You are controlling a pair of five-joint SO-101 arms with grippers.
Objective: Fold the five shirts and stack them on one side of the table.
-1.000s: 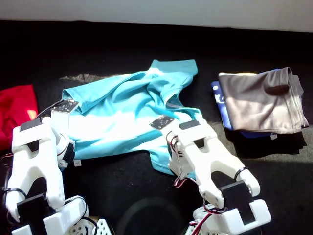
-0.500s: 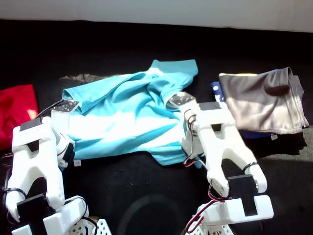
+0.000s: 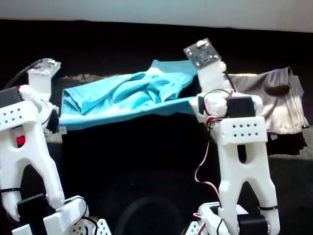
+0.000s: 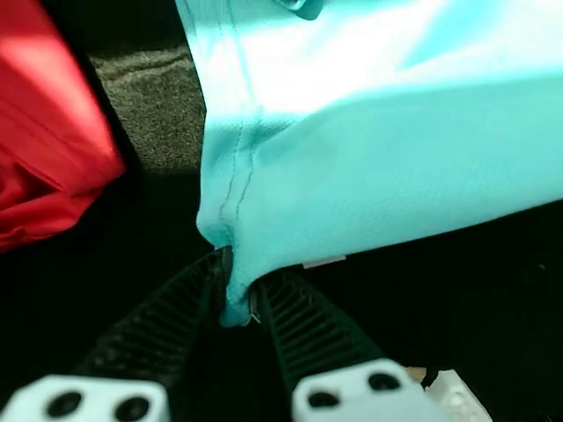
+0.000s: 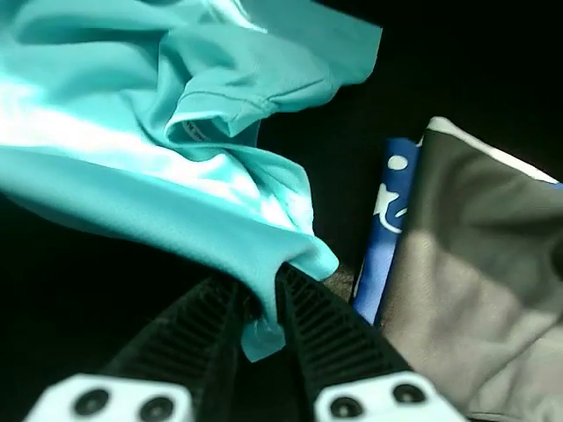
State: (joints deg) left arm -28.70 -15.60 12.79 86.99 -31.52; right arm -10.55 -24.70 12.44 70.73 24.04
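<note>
A turquoise shirt (image 3: 122,95) hangs stretched between both arms above the black table, its near side edge lifted. My left gripper (image 4: 239,303) is shut on the shirt's hem corner (image 4: 230,290), at the left in the high view (image 3: 55,125). My right gripper (image 5: 262,309) is shut on the shirt's shoulder end (image 5: 264,330), at the right in the high view (image 3: 197,104). The shirt's collar (image 5: 211,123) and far part still rest on the table. A red shirt (image 4: 44,149) lies beside the left arm.
A stack of folded shirts, grey on top (image 3: 266,100) over a blue one (image 5: 387,229), sits at the right side of the table close to the right arm. The black table surface (image 3: 142,161) in front is bare.
Both arms have risen and swung toward the far side, lifting the turquoise shirt's near side edge off the table. The shirt went from lying spread flat to hanging taut between them.
</note>
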